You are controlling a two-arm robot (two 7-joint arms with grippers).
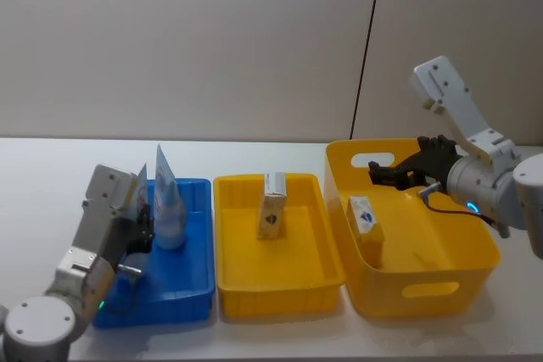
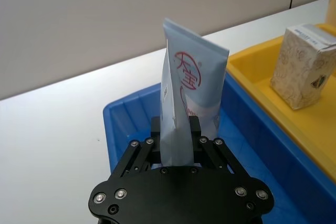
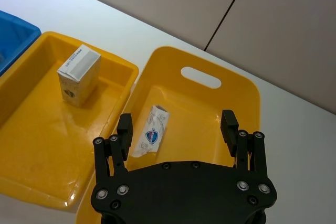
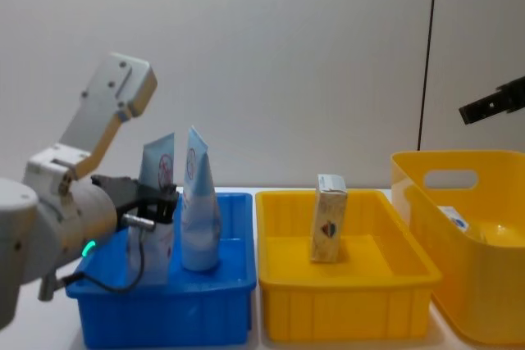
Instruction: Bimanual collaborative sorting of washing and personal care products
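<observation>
**Blue tray, yellow tray and yellow basket, with one tube gripped**

White desk [image 1: 51, 184] carries three containers in a row. A blue tray [image 4: 164, 309] sits at 9 o'clock, a yellow tray [image 1: 280, 298] in the middle, and a large yellow handled basket [image 1: 424, 290] at 3 o'clock.

The left gripper [image 4: 164, 201] reaches into the blue tray from its 9 o'clock side. Its jaws are clamped on the middle of the first tube [image 4: 157, 171]. This pale blue-white squeeze tube stands upright with its flat crimped end at the top. A second tube [image 4: 199, 211] stands upright on its cap inside the same tray, just beside the first at its 3 o'clock, free of the jaws.

A cream carton [image 1: 272, 207] with a printed logo stands upright in the yellow tray, toward the tray's 12 o'clock end. A second carton [image 1: 365, 219] lies inside the basket, near its 9 o'clock wall.

The right gripper [image 3: 176, 128] hovers above the basket's 12 o'clock end, near the handle slot. Its jaws are spread wide and hold nothing.
</observation>
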